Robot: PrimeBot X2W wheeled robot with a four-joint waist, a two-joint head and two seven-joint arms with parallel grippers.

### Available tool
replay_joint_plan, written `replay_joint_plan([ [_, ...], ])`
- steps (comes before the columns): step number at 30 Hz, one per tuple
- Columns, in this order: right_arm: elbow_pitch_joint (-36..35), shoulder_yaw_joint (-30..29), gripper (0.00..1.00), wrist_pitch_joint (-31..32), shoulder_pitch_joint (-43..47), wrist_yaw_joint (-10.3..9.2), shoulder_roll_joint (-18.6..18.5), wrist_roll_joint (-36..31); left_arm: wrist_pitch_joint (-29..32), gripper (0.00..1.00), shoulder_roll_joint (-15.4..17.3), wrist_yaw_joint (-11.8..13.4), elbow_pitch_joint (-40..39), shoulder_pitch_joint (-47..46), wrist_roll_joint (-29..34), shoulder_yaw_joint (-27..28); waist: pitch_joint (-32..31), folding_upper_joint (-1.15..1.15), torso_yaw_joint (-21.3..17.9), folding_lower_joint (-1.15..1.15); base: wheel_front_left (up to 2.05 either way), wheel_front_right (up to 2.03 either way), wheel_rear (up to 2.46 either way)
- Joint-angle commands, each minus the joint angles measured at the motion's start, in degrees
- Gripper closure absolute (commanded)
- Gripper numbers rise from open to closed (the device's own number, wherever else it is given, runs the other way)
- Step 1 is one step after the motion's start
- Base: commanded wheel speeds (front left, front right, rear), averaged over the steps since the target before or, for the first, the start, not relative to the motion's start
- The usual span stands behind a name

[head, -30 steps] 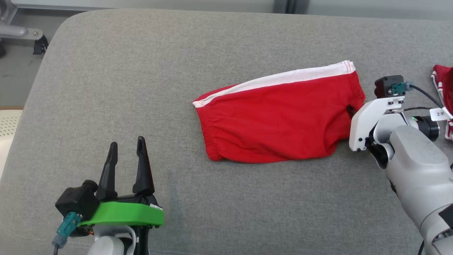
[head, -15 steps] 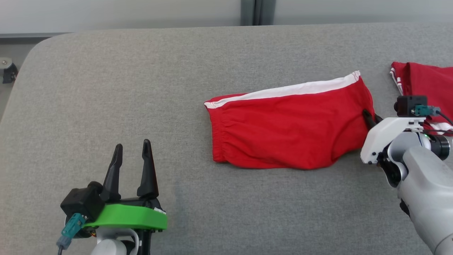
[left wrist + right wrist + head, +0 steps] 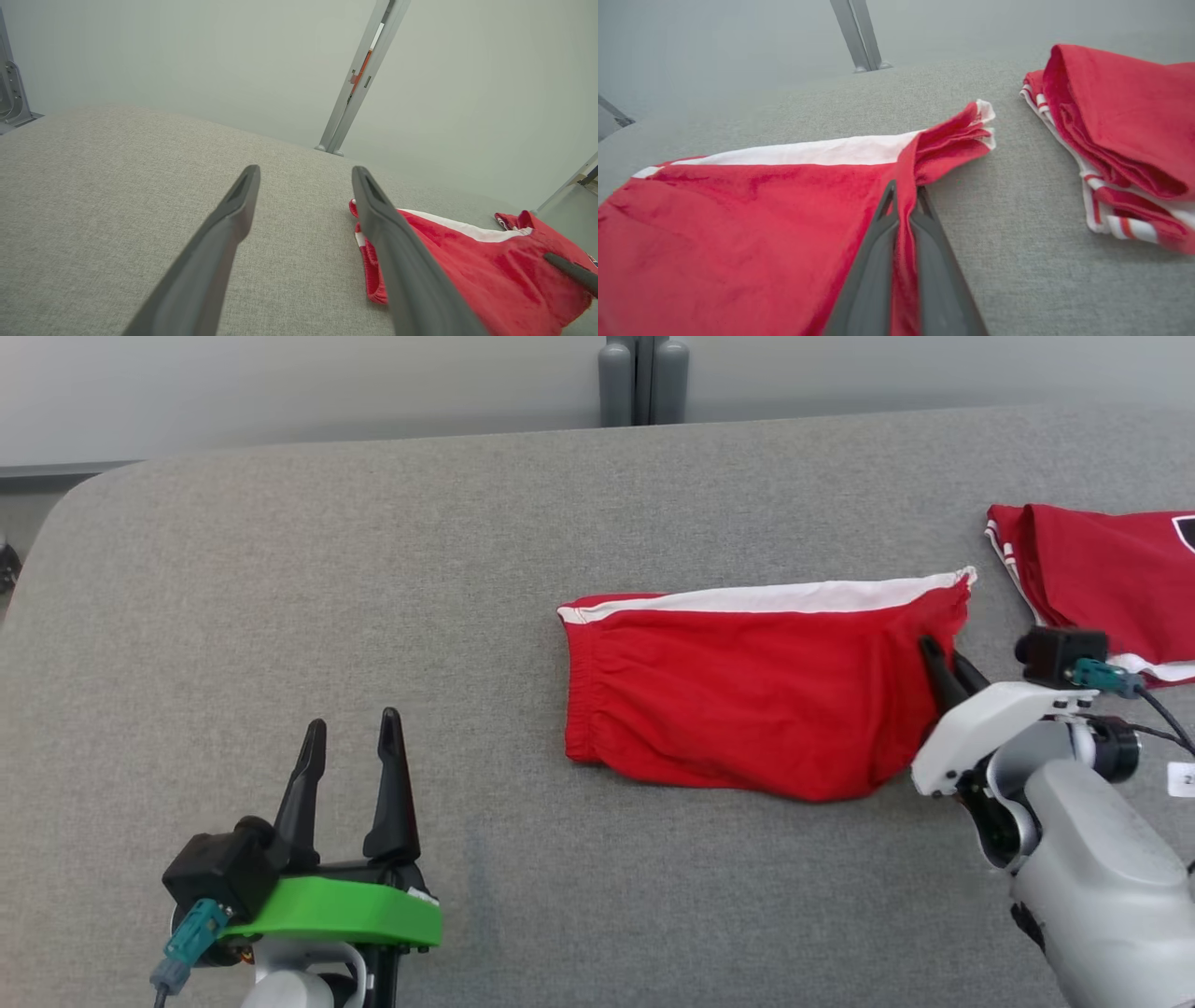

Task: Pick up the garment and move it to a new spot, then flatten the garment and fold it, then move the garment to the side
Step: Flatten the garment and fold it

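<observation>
The garment [image 3: 747, 686] is a folded red pair of shorts with a white side stripe, lying on the grey padded table [image 3: 373, 569]. My right gripper [image 3: 941, 658] is shut on the garment's right edge, and that edge is lifted a little. In the right wrist view the red cloth [image 3: 738, 242] is pinched between the fingers [image 3: 873, 261] of the right gripper [image 3: 903, 191]. My left gripper [image 3: 353, 733] stands open at the lower left, well away from the garment. The left wrist view shows its fingers [image 3: 224, 242] spread, with the garment [image 3: 467, 261] off to the right.
Another folded red garment with white trim [image 3: 1102, 574] lies at the table's right edge, close beyond my right wrist; it appears as a red stack [image 3: 1125, 135] in the right wrist view. A grey post [image 3: 642, 378] rises behind the table. The table's rounded corner is at the far left.
My right gripper has shut on the garment's right edge and raised it slightly. The head camera has turned, bringing the second red garment further into view. The left gripper moved a little and rose slightly.
</observation>
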Motion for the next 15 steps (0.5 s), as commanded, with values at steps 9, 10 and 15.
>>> replay_joint_plan([
  [9, -10.9, 2.6, 1.00, 4.9, -0.3, -0.08, 8.9, -4.3, -0.5, 0.00, -0.6, 0.2, -0.1, 0.8, -0.3, -0.3, 0.1, 0.00, 4.0, 0.00, 0.00, 0.00, 0.00],
  [10, -11.4, 3.1, 1.00, 5.8, -0.2, -0.08, 9.7, -4.8, -0.6, 0.00, -0.8, 0.1, 0.1, 0.6, -0.4, -0.3, 0.2, 0.00, 4.6, 0.00, 0.00, 0.00, 0.00],
  [15, -11.1, 4.8, 1.00, 9.0, -0.4, -0.08, 11.9, -5.5, -0.9, 0.00, -1.3, -0.2, 0.8, 0.0, -0.5, -0.5, 0.5, 0.00, 7.0, 0.00, 0.00, 0.00, 0.00],
])
